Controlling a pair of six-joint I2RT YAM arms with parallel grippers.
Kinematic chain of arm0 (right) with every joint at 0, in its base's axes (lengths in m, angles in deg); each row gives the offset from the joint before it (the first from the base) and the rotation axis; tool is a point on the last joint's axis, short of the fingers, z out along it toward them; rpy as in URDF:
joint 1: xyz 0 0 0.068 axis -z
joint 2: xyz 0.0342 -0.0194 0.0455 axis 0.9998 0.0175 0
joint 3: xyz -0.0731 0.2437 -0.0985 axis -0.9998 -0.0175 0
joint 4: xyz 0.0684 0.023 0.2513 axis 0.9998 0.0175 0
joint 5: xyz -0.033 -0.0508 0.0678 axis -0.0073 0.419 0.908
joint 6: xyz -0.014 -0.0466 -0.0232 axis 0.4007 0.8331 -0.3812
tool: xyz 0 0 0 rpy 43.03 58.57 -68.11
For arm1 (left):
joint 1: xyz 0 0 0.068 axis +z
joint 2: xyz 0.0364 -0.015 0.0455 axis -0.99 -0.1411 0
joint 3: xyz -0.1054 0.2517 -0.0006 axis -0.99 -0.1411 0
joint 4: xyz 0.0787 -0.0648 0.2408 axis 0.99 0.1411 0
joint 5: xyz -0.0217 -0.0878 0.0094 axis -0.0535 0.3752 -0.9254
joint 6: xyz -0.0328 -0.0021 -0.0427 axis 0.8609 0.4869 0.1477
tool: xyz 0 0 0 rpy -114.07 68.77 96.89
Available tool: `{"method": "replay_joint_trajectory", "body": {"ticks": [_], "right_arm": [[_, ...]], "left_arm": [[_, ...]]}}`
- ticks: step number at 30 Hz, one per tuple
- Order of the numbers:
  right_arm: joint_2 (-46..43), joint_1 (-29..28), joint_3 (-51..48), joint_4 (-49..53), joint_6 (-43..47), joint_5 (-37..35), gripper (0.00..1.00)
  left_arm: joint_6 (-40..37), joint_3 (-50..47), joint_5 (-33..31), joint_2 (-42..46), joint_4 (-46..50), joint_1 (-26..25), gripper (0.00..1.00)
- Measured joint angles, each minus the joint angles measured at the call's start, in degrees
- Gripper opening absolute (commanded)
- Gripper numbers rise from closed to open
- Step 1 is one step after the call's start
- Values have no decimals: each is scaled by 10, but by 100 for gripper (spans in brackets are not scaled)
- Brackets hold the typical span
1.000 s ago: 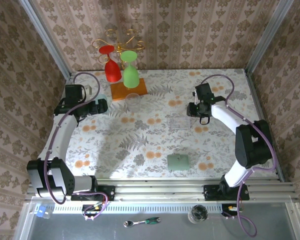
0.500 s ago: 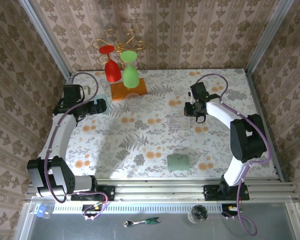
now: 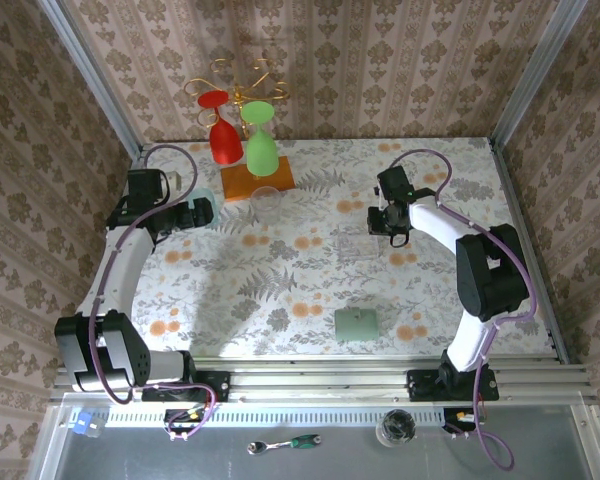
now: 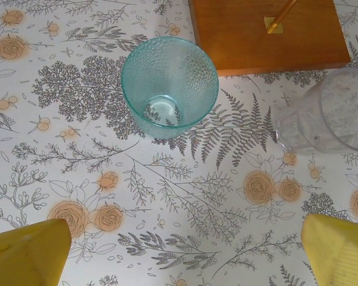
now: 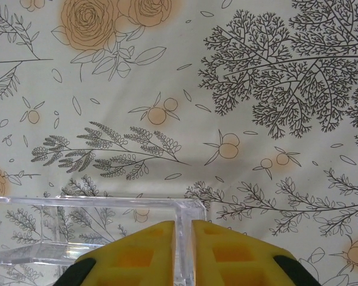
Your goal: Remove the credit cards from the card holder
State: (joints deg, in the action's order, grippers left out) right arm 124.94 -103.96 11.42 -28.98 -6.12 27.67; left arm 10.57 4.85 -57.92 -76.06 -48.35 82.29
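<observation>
1. R gripper (image 5: 183, 225): jaws narrow, yellow fingers (image 5: 137, 250) nearly together, one on each side of a thin upright wall of the clear plastic piece (image 5: 107, 202). They look closed on that wall.
2. In the top view the R gripper (image 3: 392, 228) sits at the far R corner of the clear plastic piece (image 3: 362, 245), on the R half of the table (image 3: 280, 280), pointing down.
3. L gripper (image 4: 185, 229): jaws wide, yellow fingertips (image 4: 30, 250) at the two bottom corners of the wrist view. Only flowered tablecloth lies btwn them, nothing held.
4. Just ahead of the L gripper: teal cup (image 4: 170, 86), upright, mouth open to the cam. Clear cup (image 4: 328, 113) is to its R, apart from it. Orange wood base (image 4: 268, 33) lies beyond both.
5. In the top view the L gripper (image 3: 205, 210) is at the far L of the table, near the orange base (image 3: 256, 180). A gold stand on that base holds a red glass (image 3: 220, 135) and a green glass (image 3: 261, 145), both hung bowl-down.
6. Card holder (image 3: 357, 323): flat on the table near the front edge, pale green side up, looks folded shut. It's well apart from both grippers, nearer the R arm's base, w/ the clear plastic piece btwn it and the R gripper.
</observation>
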Motion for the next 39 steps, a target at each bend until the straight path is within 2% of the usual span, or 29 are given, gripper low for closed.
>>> {"method": "replay_joint_trajectory", "body": {"ticks": [8,14,33,39], "right_arm": [[0,-6,12,15,-10,-13,10],[19,-21,57,23,-29,-28,7],[177,-51,271,109,-59,-91,8],[201,-57,312,133,-60,-107,9]], "left_arm": [[0,0,-1,0,0,0,100],[0,-2,-2,0,-1,-3,100],[0,-14,-19,3,-3,-23,100],[0,-14,-21,3,-5,-23,100]]}}
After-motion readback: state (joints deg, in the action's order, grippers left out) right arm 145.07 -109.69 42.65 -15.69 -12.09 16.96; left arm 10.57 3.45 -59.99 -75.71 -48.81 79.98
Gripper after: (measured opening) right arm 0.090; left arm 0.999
